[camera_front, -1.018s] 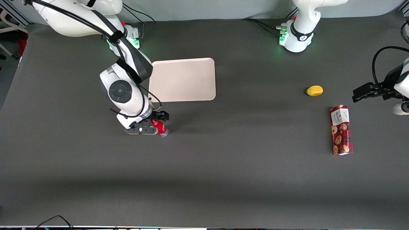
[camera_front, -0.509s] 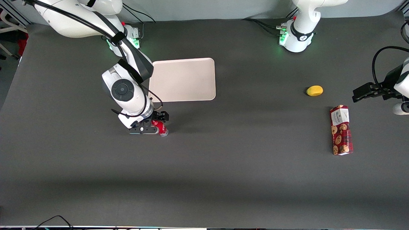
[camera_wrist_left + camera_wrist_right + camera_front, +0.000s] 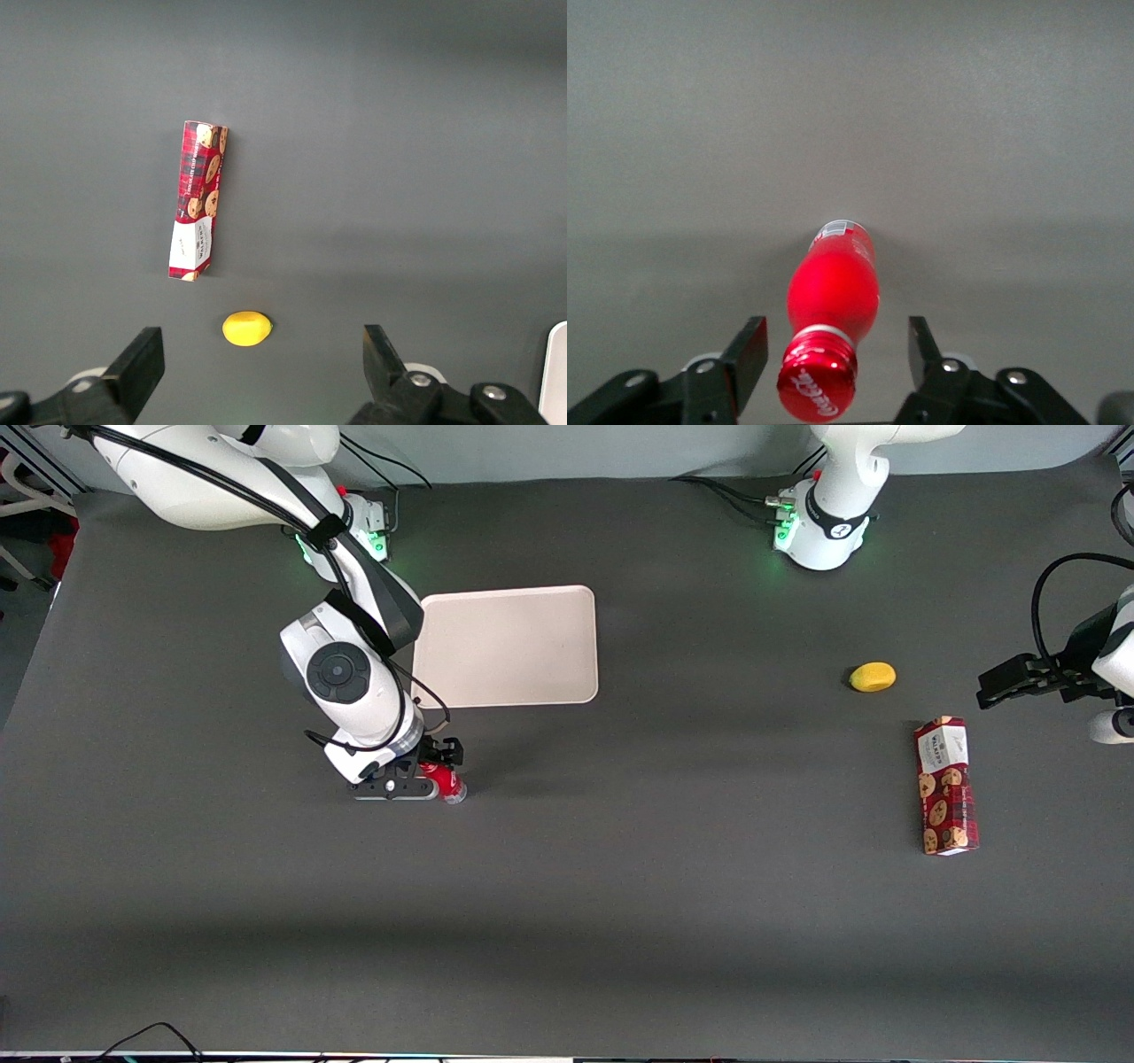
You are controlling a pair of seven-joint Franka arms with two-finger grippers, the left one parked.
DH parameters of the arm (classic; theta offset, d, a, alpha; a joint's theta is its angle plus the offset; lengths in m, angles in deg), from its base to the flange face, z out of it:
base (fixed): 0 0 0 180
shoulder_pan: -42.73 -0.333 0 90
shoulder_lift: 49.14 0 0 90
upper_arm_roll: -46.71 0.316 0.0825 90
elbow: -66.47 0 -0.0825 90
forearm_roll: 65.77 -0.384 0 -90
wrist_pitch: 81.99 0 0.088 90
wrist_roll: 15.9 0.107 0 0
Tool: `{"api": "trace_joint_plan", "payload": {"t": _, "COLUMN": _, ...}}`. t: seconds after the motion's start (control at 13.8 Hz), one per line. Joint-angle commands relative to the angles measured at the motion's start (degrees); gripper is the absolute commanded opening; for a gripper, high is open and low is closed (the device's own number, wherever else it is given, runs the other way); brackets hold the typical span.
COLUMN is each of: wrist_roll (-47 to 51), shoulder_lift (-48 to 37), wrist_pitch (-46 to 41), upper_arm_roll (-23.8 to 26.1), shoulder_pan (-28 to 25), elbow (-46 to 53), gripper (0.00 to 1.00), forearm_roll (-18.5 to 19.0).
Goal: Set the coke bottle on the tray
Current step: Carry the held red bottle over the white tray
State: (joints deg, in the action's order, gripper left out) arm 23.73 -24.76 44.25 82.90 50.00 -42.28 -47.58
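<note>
Two fingers of the gripper (image 3: 831,354) are spread, one on each side of the coke bottle (image 3: 831,297), with gaps showing, so we judge nothing is pinched yet. We read this straddle as alignment for a squeeze near the cap. Left of centre in the front view, the bottle stands on the table (image 3: 620,886), nearer the camera than the tray (image 3: 507,646).

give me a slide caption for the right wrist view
Open tool straddling the upright coke bottle on the dark table, fingers on either side, not yet closed.
</note>
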Motion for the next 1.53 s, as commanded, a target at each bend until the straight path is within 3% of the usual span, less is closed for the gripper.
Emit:
{"api": "trace_joint_plan", "payload": {"t": 0.0, "wrist_roll": 1.9, "shoulder_lift": 0.8, "wrist_pitch": 1.2, "upper_arm_roll": 0.5, "shoulder_pan": 0.4, "elbow": 0.1, "gripper": 0.61, "forearm_roll": 2.1}}
{"api": "trace_joint_plan", "payload": {"t": 0.36, "wrist_roll": 2.0, "shoulder_lift": 1.5, "wrist_pitch": 2.4, "upper_arm_roll": 0.5, "shoulder_pan": 0.5, "elbow": 0.1, "gripper": 0.43, "forearm_roll": 1.7}}
{"api": "trace_joint_plan", "payload": {"t": 0.65, "wrist_roll": 1.8, "shoulder_lift": 0.9, "wrist_pitch": 1.8, "upper_arm_roll": 0.5, "shoulder_pan": 0.4, "elbow": 0.8, "gripper": 0.0, "forearm_roll": 1.7}}
{"api": "trace_joint_plan", "payload": {"t": 0.8, "wrist_roll": 1.7, "shoulder_lift": -0.5, "wrist_pitch": -1.7, "upper_arm_roll": 0.6, "shoulder_pan": 0.3, "elbow": 2.3, "gripper": 0.0, "forearm_roll": 1.8}}
{"api": "trace_joint_plan", "payload": {"t": 1.02, "wrist_roll": 1.2, "shoulder_lift": -5.0, "wrist_pitch": -14.2, "upper_arm_roll": 3.0, "shoulder_pan": 0.8, "elbow": 6.7, "gripper": 0.0, "forearm_roll": 1.0}}
{"api": "trace_joint_plan", "payload": {"t": 1.24, "wrist_roll": -0.1, "shoulder_lift": -12.1, "wrist_pitch": -20.7, "upper_arm_roll": 4.1, "shoulder_pan": 1.1, "elbow": 7.3, "gripper": 0.0, "forearm_roll": -8.1}}
{"api": "trace_joint_plan", "payload": {"t": 1.45, "wrist_roll": -2.9, "shoulder_lift": -18.3, "wrist_pitch": -25.5, "upper_arm_roll": 3.8, "shoulder_pan": 1.9, "elbow": 6.4, "gripper": 0.0, "forearm_roll": -12.4}}
